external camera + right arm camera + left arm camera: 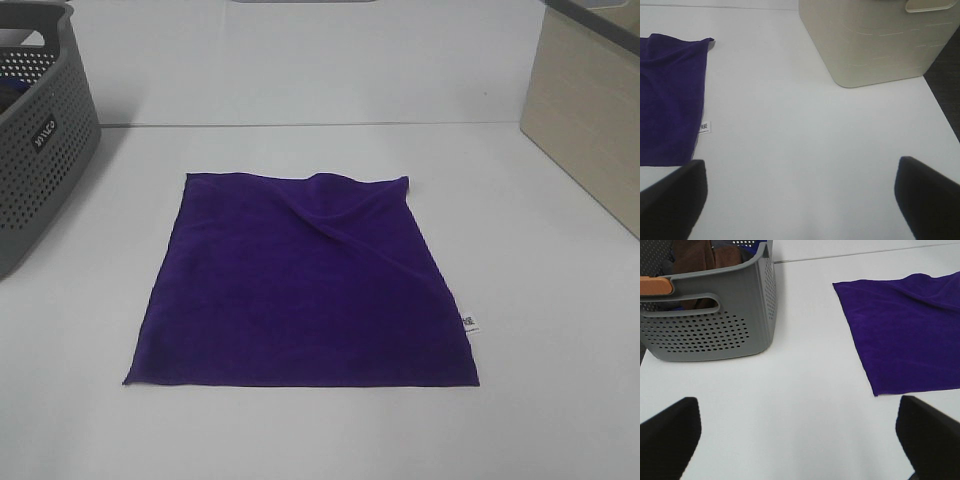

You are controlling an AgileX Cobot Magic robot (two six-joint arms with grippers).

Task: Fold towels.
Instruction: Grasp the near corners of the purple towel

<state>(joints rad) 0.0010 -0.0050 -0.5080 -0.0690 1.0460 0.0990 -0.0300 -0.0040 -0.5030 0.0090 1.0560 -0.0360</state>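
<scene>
A deep purple square cloth towel (305, 285) is seen spread open and nearly flat on the white bench (560, 380), about in the middle of the exterior high view; a raised fold is seen running from its far edge toward its right edge, and the cloth is slightly rumpled there; a small white tag (469, 322) is attached at the right edge, near the front right corner; the towel is touched by neither hand; a gray perforated plastic basket (40, 150) is stood at the far left of the bench, apart from the towel, and brown cloth (705, 257) is seen inside it from the left wrist view; a beige box-shaped container (585, 110) is placed at the far right, well apart from the towel; the left hand (797, 420) is held over bare bench, with the basket ahead on one side and the towel's front left corner ahead on the other, its two dark fingers (670, 435) spread wide and nothing gripped; the right hand (801, 180) is held over bare bench beside the tagged edge, with the beige container ahead, its dark fingers (930, 200) likewise set wide apart and nothing held.
</scene>
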